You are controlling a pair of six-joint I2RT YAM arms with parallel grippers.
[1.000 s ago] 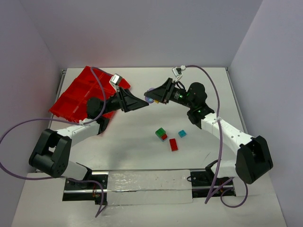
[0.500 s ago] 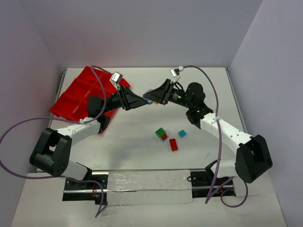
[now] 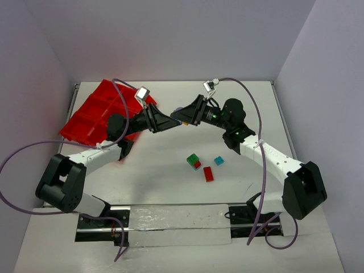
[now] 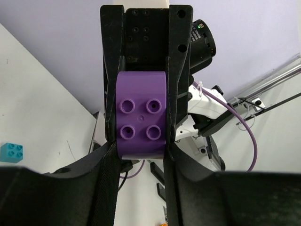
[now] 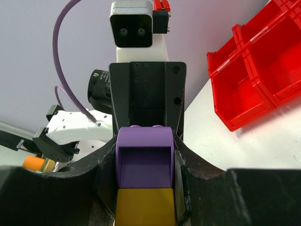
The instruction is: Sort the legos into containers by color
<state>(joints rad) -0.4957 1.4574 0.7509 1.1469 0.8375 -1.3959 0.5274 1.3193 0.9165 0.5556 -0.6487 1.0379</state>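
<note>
Above the table's middle my two grippers meet tip to tip. My right gripper (image 3: 182, 119) (image 5: 145, 141) is shut on a stacked pair of legos, a purple brick (image 5: 145, 160) on a yellow brick (image 5: 145, 207). My left gripper (image 3: 174, 121) (image 4: 140, 150) faces it, its jaws closed against the sides of the purple brick (image 4: 141, 113), whose studs point at the left wrist camera. On the table lie a green-on-red pair (image 3: 194, 161), a cyan brick (image 3: 218, 160) and a red brick (image 3: 208, 174). The red tray of containers (image 3: 91, 111) sits at the back left.
The tray's compartments (image 5: 249, 70) show red and bare in the right wrist view. The cyan brick (image 4: 11, 152) lies low at the left of the left wrist view. Purple cables loop beside both arms. Walls close in the table at the back and sides.
My left gripper has stayed at the right gripper's tips and its jaws have closed in on the purple brick. The right gripper has edged slightly left, still shut.
</note>
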